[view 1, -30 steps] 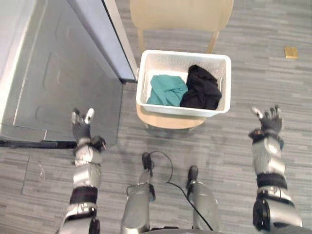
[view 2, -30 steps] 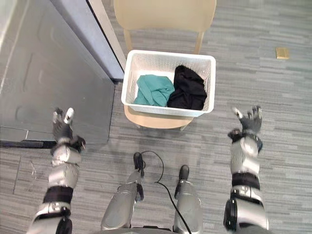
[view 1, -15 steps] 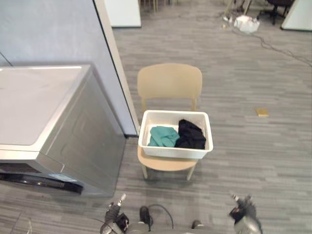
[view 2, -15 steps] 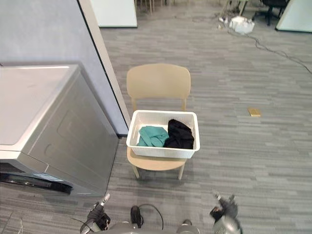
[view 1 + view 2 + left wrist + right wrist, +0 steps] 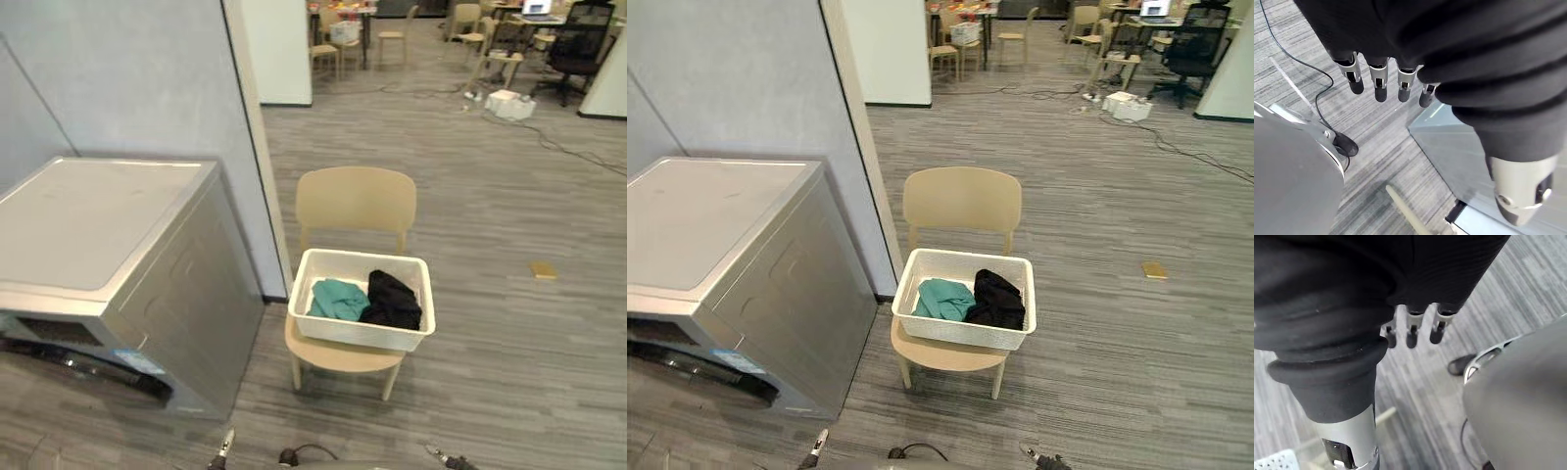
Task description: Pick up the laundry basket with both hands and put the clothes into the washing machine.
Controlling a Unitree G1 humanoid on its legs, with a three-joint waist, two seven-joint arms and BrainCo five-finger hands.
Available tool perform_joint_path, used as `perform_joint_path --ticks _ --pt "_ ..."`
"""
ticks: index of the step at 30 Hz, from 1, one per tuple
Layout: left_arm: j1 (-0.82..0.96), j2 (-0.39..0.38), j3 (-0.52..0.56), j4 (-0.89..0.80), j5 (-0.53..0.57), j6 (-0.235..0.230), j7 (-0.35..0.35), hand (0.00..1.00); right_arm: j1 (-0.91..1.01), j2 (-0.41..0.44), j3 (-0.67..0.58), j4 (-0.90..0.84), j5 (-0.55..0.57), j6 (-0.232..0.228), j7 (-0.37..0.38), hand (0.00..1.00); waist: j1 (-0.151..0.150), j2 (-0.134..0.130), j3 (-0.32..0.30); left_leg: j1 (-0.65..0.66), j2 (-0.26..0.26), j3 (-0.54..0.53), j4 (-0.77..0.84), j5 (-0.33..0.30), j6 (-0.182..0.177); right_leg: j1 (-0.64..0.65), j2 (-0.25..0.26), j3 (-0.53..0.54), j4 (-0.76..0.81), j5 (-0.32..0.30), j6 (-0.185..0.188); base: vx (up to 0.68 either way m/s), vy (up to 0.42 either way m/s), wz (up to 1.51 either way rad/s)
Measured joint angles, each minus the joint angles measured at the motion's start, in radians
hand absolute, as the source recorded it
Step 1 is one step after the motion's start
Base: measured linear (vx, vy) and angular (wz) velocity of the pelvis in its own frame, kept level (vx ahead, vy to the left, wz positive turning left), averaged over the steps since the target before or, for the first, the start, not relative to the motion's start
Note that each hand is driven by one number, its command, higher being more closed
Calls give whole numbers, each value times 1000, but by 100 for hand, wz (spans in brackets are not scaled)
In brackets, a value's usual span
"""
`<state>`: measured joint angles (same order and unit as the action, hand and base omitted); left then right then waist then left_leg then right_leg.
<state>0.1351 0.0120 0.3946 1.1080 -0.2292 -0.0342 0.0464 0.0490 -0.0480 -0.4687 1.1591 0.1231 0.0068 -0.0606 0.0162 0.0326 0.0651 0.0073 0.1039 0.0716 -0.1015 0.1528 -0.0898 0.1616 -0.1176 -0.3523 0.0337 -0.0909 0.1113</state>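
A white laundry basket (image 5: 361, 337) sits on the seat of a beige chair (image 5: 355, 201) in the middle of the floor. It holds a teal cloth (image 5: 337, 299) on its left and a black cloth (image 5: 394, 302) on its right. A grey washing machine (image 5: 108, 225) stands to the left of the chair, its dark door rim (image 5: 88, 362) facing the near side. My left hand (image 5: 1376, 84) hangs open with straight fingers over the floor, well short of the basket. The right hand (image 5: 1410, 332) is open too, also low and near me. Their fingertips (image 5: 226, 444) peek in at the bottom edge.
A blue-grey partition wall (image 5: 147, 78) rises behind the machine, ending just left of the chair. A small tan object (image 5: 543, 269) lies on the floor to the right. Chairs and desks (image 5: 392, 29) stand far at the back.
The whole picture has shifted: the camera has tilted up and the basket looks farther off. Both hands, raised either side of the basket a second ago, now sit at the bottom edge.
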Motion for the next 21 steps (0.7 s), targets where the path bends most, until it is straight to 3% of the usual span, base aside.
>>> perform_joint_path --ticks 5,6,8,9,11,12,13,14,15,17,18,21 --pt "-7 -30 5 -46 -36 -21 3 0 -36 -2 103 -23 1 -2 -2 0 4 13 24 -99 -5 -101 5 53 23 -72 -7 -123 113 -39 -22 -18 -39 71" --pt "-22 -29 15 -48 -39 -21 4 0 -55 9 94 -33 2 -2 -5 0 0 -10 34 -123 -1 -50 14 3 31 -93 -36 -154 114 -39 -29 -1 25 67" --pt "-46 -2 53 -50 -41 -21 5 0 -85 33 81 -44 1 -4 -5 0 2 -65 73 -186 4 80 327 -88 98 -86 -112 -188 158 -38 -29 94 44 50" --pt "-38 0 60 -49 -39 -21 8 0 -86 33 67 -51 1 -5 -5 0 -3 -65 74 -188 23 124 403 -130 112 -73 -128 -201 174 -37 -27 103 57 54" --pt "-37 -26 68 -47 -34 -20 10 0 -83 22 -13 -56 2 -4 -5 0 -7 -33 64 -166 19 165 376 -149 112 -64 -145 -236 238 -37 -29 18 137 81" --pt "-39 -25 75 -46 -23 -20 12 0 -77 28 -53 -42 2 -4 -4 0 -22 -40 47 -136 5 161 271 -158 109 -76 -151 -247 206 -23 -44 14 163 82" --pt "-41 -13 91 -42 -11 -19 16 0 -79 48 -71 -38 2 -4 -4 0 -26 -64 43 -128 -3 194 223 -165 101 -63 -162 -258 175 -23 -31 81 132 93" --pt "-58 9 135 -31 10 -11 25 0 -93 74 -91 -35 4 -5 -10 0 -32 -84 58 -142 41 308 286 -201 105 -39 -168 -297 148 -7 10 86 6 85" --pt "-58 7 152 -22 22 -6 31 0 -88 66 -110 -22 4 -3 -15 0 -48 -83 60 -146 69 332 309 -188 60 -22 -172 -322 153 -1 16 80 2 88" --pt "-51 12 128 -16 28 -8 39 0 -74 65 -114 7 4 3 -26 0 -42 -92 59 -95 11 298 232 -163 70 9 -205 -336 160 47 12 58 183 66" --pt "-46 20 69 -16 39 -8 41 0 -55 66 -109 7 3 3 -25 0 -38 -74 59 -59 -23 275 173 -137 83 15 -220 -333 170 80 0 74 285 59" --pt "-56 53 -52 -20 45 -21 40 0 -51 58 -79 5 -15 19 -28 0 -32 -93 45 -45 -107 221 129 -130 96 34 -290 -331 211 98 16 48 185 66"
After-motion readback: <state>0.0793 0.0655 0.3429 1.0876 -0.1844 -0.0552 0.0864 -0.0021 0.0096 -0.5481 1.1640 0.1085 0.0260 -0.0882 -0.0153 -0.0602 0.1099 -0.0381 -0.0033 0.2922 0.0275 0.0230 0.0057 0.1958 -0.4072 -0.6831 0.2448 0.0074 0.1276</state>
